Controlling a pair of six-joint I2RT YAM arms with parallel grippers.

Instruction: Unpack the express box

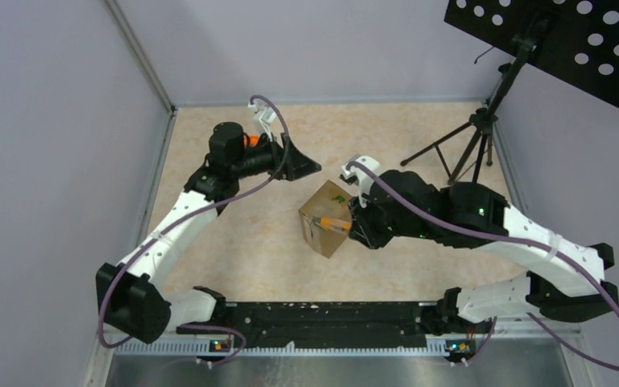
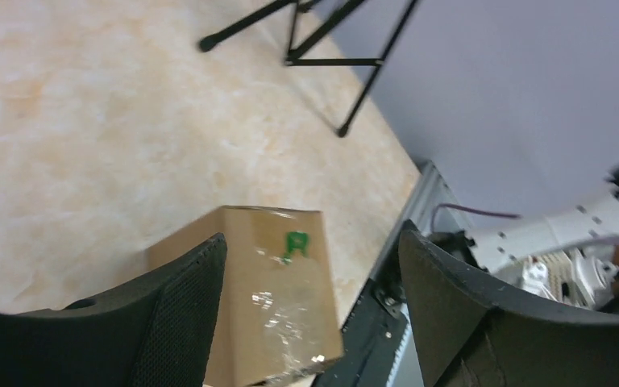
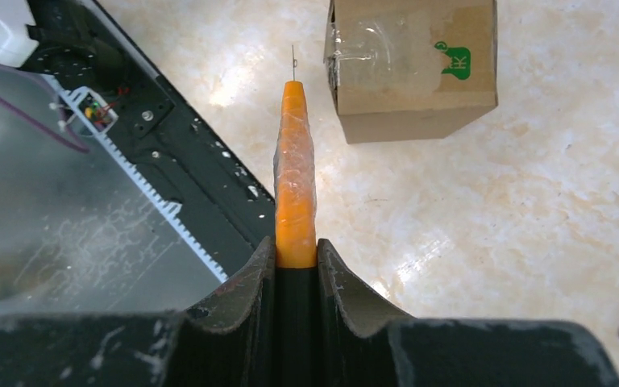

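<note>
The express box [image 1: 328, 218] is a small brown carton with a clear tape seam and a green mark, standing in the middle of the table. It also shows in the left wrist view [image 2: 266, 298] and the right wrist view [image 3: 411, 64]. My right gripper [image 1: 353, 226] is shut on an orange-handled cutter [image 3: 295, 173] whose thin tip points at the box's taped edge, just beside it. My left gripper [image 1: 306, 168] is open and empty, hovering behind and above the box, its fingers [image 2: 177, 314] framing it from a distance.
A black tripod stand [image 1: 475, 137] with a perforated black panel [image 1: 564, 40] stands at the back right. A black rail [image 1: 322, 318] and metal strip run along the near edge. Grey walls enclose the beige table [image 1: 234, 242].
</note>
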